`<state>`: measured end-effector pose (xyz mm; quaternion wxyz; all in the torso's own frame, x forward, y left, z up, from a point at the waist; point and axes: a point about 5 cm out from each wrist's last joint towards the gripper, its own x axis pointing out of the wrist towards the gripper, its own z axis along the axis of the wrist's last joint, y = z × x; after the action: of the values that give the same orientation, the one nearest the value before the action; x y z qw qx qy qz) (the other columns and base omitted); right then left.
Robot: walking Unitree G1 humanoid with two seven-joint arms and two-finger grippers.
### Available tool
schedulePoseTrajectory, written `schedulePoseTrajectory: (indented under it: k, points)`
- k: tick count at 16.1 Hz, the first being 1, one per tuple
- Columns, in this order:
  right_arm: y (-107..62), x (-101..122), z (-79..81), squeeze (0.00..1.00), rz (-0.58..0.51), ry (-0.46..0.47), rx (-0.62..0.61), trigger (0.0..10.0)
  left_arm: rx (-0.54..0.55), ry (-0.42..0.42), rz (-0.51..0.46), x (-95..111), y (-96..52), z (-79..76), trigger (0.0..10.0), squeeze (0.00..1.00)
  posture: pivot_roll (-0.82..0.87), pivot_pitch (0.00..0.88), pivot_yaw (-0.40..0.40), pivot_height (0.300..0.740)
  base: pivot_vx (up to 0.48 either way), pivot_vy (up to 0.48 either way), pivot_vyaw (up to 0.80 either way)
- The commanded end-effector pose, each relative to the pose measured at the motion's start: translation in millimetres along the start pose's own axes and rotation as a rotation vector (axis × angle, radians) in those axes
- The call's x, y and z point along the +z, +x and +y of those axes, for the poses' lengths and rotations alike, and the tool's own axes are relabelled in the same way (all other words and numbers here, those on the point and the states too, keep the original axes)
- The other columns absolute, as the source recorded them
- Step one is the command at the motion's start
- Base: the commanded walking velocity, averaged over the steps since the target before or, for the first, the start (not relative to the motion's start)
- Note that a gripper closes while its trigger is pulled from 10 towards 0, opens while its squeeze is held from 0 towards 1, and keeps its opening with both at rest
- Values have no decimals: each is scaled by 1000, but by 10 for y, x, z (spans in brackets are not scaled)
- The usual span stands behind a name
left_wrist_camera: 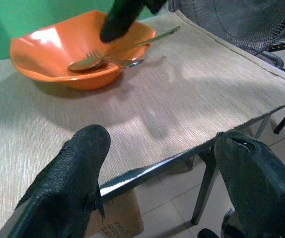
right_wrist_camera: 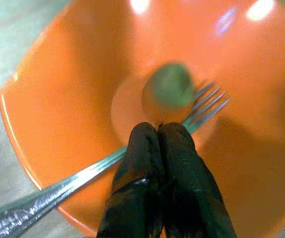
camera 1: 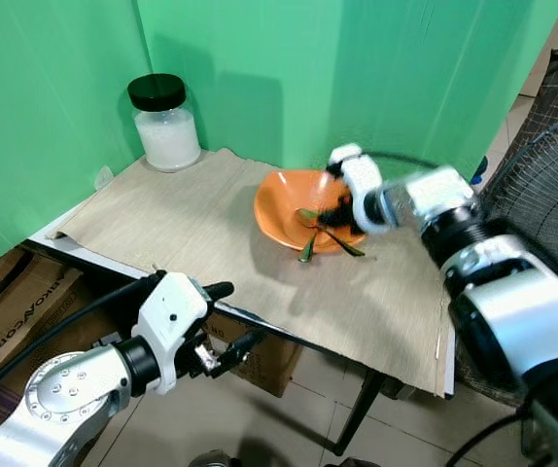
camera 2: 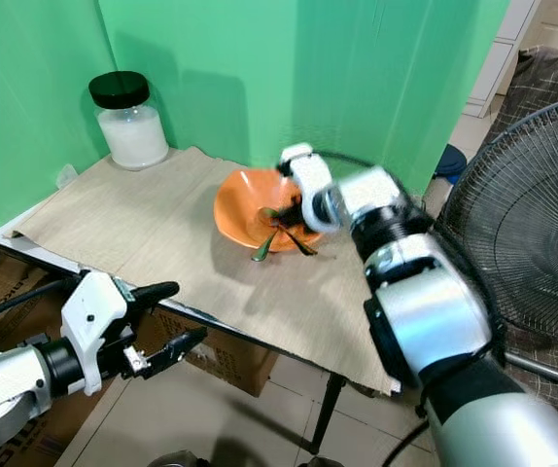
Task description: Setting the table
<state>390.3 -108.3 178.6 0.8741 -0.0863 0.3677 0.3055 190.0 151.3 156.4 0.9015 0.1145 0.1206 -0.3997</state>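
Left gripper (camera 1: pixel 223 321) idle off the surface's near edge, jaws apart, holding nothing. Right gripper (right_wrist_camera: pixel 163 130) down inside the orange bowl (camera 1: pixel 284 199) at mid-surface, jaws pressed together over fork (right_wrist_camera: pixel 209 105) and spoon (left_wrist_camera: pixel 83 63), gripping neither. Best reopened, then closed on one handle. Woven mat (camera 1: pixel 162 229) on the surface; lidded jar (camera 1: pixel 165 124) far left, green backdrop (camera 1: pixel 279 58) behind, fan (camera 2: pixel 541 224) right.

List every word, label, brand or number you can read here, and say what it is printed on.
Cardboard box under the table, at the robot's left: dark print on its side, too sheared and blurred to read.
Cardboard box below the table edge: a small printed mark, too small to read.
Fork handle in the orange bowl: a faint stamp, too blurred to read.
Jar: no label visible.
No legible text anywhere.
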Motion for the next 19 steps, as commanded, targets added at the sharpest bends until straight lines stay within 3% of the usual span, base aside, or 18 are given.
schedulePoseTrajectory:
  k: [1, 5, 6, 7, 8, 13, 19]
  points:
    - [-48, 97, -3, 0, -45, -6, 0, 0, 28, 15, 6, -1, -10, 56, 10000, 0, 45, 0, 11, 740, 0, 0, 0]
    - [-143, 248, -30, 0, -147, -8, 2, 0, 37, 20, 7, -7, -1, 63, 10000, 0, 45, 0, 9, 740, 0, 0, 0]
    - [-150, 302, -5, 0, -224, -31, 26, 10000, 39, 20, 11, -15, -8, 60, 10000, 0, 45, 0, 9, 740, 0, 0, 0]
    - [-144, 291, -8, 0, -240, -16, 19, 10000, 49, 23, 23, -46, -22, 58, 10000, 0, 45, 0, 8, 740, 0, 0, 0]
    - [-133, 264, -13, 1000, -236, -7, 9, 10000, 69, 17, 34, -87, -50, 70, 10000, 0, 46, 0, 8, 740, 0, 0, 0]
    - [-89, 94, 15, 1000, -202, -13, 52, 10000, 188, 47, 83, -226, -315, 244, 10000, 0, 54, 0, -4, 740, 0, 0, 0]
    - [-45, -38, -36, 1000, -141, -30, 5, 10000, 160, 35, 34, -183, -313, 228, 10000, 0, 54, 0, -10, 740, 0, 0, 0]
